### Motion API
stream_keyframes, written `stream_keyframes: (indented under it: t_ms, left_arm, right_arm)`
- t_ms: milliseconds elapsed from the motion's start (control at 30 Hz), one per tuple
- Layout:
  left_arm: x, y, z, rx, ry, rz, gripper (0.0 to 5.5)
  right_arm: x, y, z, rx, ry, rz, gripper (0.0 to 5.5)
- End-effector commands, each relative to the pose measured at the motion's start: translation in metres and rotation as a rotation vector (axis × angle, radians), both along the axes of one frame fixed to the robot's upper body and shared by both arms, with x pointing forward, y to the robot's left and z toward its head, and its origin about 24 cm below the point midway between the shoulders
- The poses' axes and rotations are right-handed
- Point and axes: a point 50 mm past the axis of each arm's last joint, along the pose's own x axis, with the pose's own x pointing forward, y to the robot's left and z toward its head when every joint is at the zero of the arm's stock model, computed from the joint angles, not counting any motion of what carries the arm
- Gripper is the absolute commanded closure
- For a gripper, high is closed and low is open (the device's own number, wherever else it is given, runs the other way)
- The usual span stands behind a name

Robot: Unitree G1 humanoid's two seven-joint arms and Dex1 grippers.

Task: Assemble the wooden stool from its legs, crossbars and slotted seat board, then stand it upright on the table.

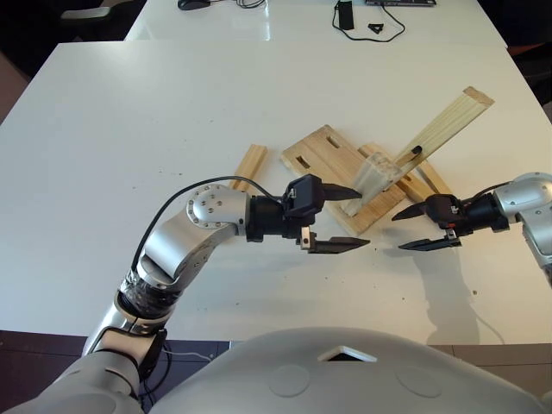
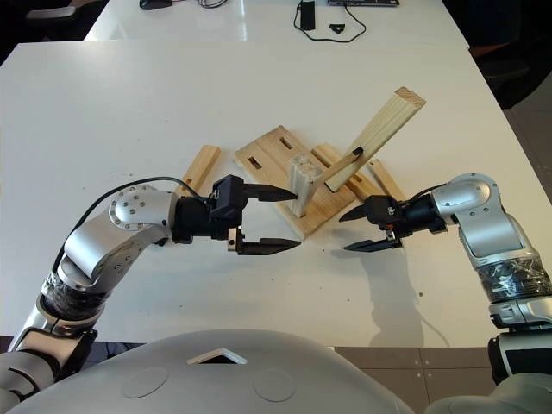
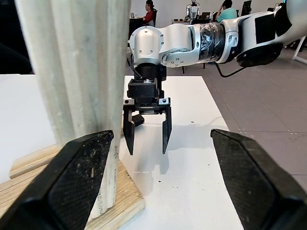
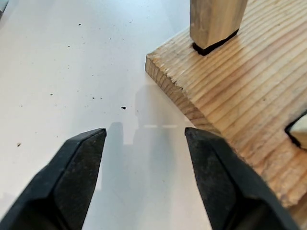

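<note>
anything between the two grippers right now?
Bare table between left gripper and right gripper, clearest in the left wrist view; the seat board corner sits beside that gap.

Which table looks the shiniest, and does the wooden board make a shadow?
Left eye view: the far table looks the shiniest, with bright glare across its top. Right wrist view: the seat board casts a faint grey shadow on the table beside its corner.

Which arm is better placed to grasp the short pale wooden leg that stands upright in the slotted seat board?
Left, probably. The open left gripper has one finger right beside the short pale wooden leg. The open right gripper hangs over bare white table, apart from the leg.
</note>
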Motion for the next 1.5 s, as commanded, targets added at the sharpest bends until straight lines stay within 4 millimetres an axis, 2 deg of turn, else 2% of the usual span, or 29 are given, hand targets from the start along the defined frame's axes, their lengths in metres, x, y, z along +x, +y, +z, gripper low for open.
stream_keyframes:
  t_ms: [33, 100, 200, 367, 533, 667, 767, 967, 1067, 1167, 1367, 1400, 1500]
  left_arm:
    - [0.007, 0.019, 0.007, 0.072, -0.042, 0.005, 1.72]
    - [0.018, 0.036, 0.006, 0.136, -0.073, 0.054, 1.72]
    - [0.034, 0.066, 0.002, 0.245, -0.13, 0.147, 1.72]
    - [0.04, 0.095, -0.013, 0.348, -0.154, 0.223, 1.72]
    - [0.039, 0.104, -0.024, 0.39, -0.162, 0.239, 1.72]
    - [0.04, 0.108, -0.028, 0.41, -0.167, 0.246, 1.72]
    - [0.038, 0.114, -0.036, 0.451, -0.167, 0.25, 1.72]
    - [0.037, 0.118, -0.043, 0.464, -0.165, 0.265, 1.72]
    - [0.037, 0.119, -0.044, 0.471, -0.167, 0.266, 1.72]
    - [0.039, 0.128, -0.047, 0.511, -0.168, 0.276, 1.72]
    - [0.037, 0.149, -0.07, 0.634, -0.161, 0.287, 1.72]
    - [0.037, 0.148, -0.068, 0.609, -0.157, 0.296, 1.72]
    - [0.043, 0.134, -0.046, 0.456, -0.146, 0.328, 1.72]
  right_arm:
    - [0.003, 0.003, 0.001, -0.005, -0.049, -0.019, 2.47]
    - [0.006, 0.007, 0.0, 0.014, -0.088, -0.043, 2.47]
    - [0.01, 0.026, -0.002, 0.082, -0.142, -0.081, 2.47]
    - [0.005, 0.055, -0.006, 0.209, -0.142, -0.101, 2.47]
    - [0.001, 0.078, -0.021, 0.255, -0.112, -0.1, 2.47]
    - [0.004, 0.088, -0.031, 0.253, -0.107, -0.108, 2.47]
    - [0.01, 0.089, -0.033, 0.258, -0.132, -0.146, 2.47]
    - [0.016, 0.107, -0.032, 0.339, -0.173, -0.179, 2.47]
    - [0.003, 0.105, -0.03, 0.345, -0.09, -0.089, 2.47]
    - [-0.007, 0.091, -0.025, 0.303, -0.004, 0.014, 2.47]
    - [-0.015, 0.06, -0.021, 0.147, 0.107, 0.149, 2.47]
    - [-0.016, 0.055, -0.02, 0.122, 0.123, 0.163, 2.47]
    - [-0.015, 0.046, -0.018, 0.09, 0.117, 0.187, 2.47]
